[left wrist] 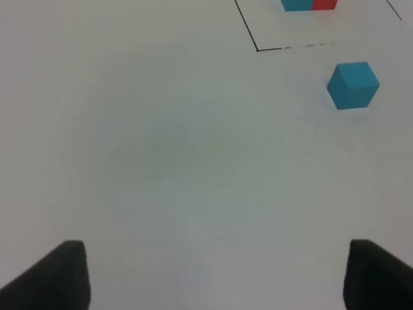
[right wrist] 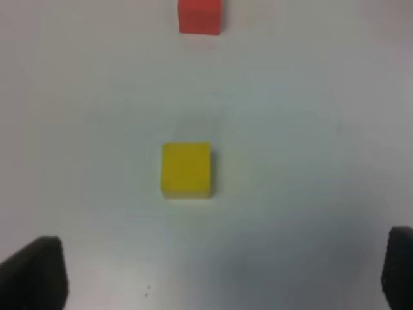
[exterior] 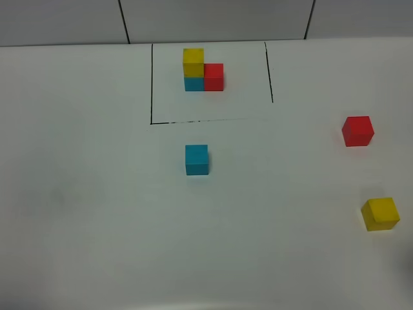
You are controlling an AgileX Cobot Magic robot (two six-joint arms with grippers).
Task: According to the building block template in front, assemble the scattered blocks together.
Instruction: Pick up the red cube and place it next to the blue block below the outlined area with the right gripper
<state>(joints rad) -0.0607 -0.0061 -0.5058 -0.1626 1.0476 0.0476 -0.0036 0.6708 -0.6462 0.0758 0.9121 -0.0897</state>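
The building block template (exterior: 203,71), yellow atop blue with red alongside, stands inside thin black lines at the table's back. The scattered blocks lie apart: a cyan-blue cube (exterior: 197,159) just in front of the frame, a red cube (exterior: 357,131) at the right, and a yellow cube (exterior: 380,214) nearer the front right. My left gripper (left wrist: 216,278) is open and empty, well short of the blue cube (left wrist: 353,85). My right gripper (right wrist: 213,271) is open and empty, with the yellow cube (right wrist: 186,170) ahead between the fingers' lines and the red cube (right wrist: 200,16) beyond. Neither gripper shows in the exterior high view.
The white table (exterior: 90,213) carries the black drawn frame line (exterior: 151,84) around the template. The table's back edge meets a tiled wall (exterior: 213,19). The template's lower edge shows in the left wrist view (left wrist: 310,4).
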